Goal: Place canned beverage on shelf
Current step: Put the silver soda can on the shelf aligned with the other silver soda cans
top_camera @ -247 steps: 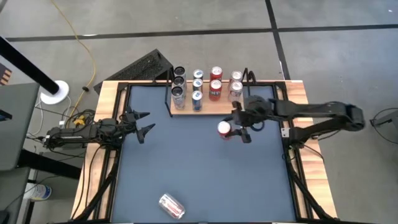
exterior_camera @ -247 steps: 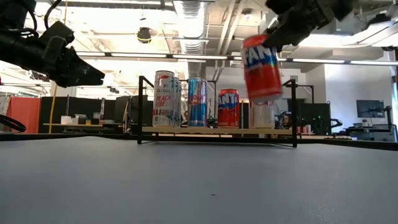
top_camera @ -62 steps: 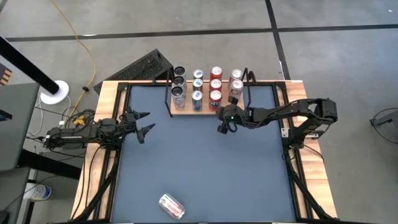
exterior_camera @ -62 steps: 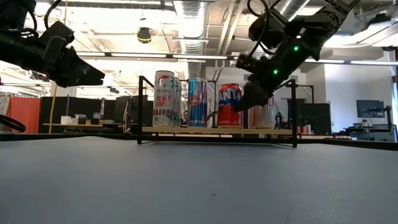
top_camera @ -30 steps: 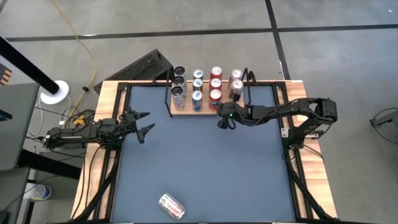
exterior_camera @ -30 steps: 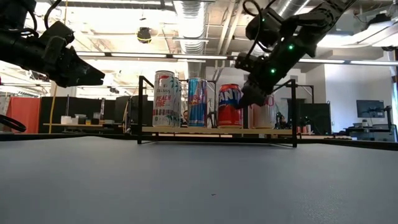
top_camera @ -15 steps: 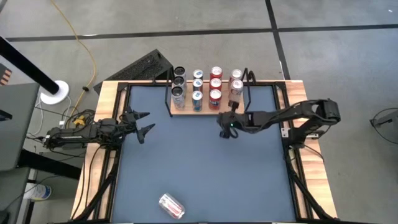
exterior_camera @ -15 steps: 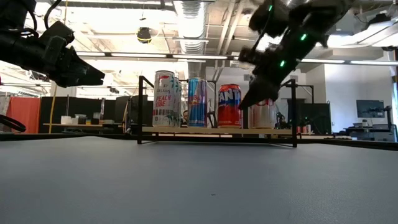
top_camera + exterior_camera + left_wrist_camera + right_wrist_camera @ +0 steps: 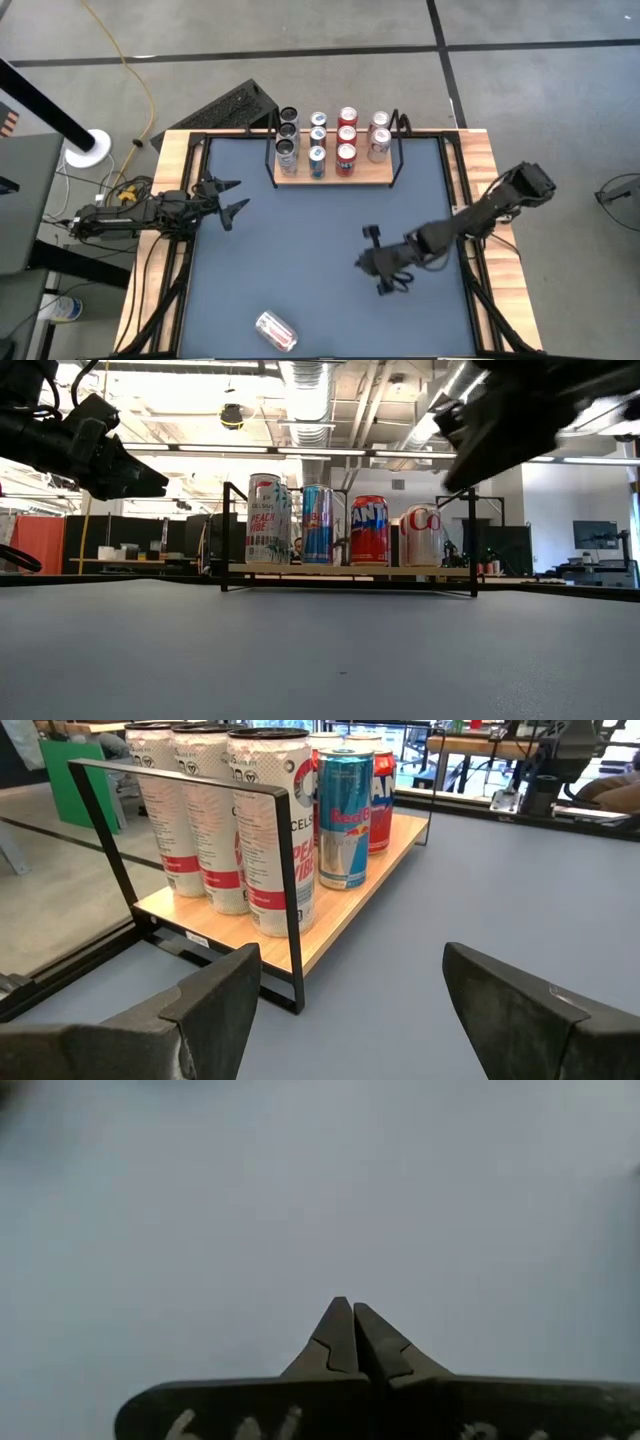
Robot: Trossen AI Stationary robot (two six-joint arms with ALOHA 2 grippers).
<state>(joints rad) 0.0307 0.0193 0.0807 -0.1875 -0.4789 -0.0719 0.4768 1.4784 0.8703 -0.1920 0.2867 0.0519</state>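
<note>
Can (image 9: 275,330): lies on its side, well apart from right end effector (image 9: 382,268); likely light, slippery, dentable.
Hold: across its round body.
Right end effector: closed, empty.
Left end effector (image 9: 230,197): wide open, empty.

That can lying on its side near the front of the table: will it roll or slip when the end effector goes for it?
The can lies on its side on the smooth mat, so a nudge would probably roll it. Its round, shiny wall looks slippery, so an off-centre pinch may squirt it out. Full or empty cannot be told.
</note>
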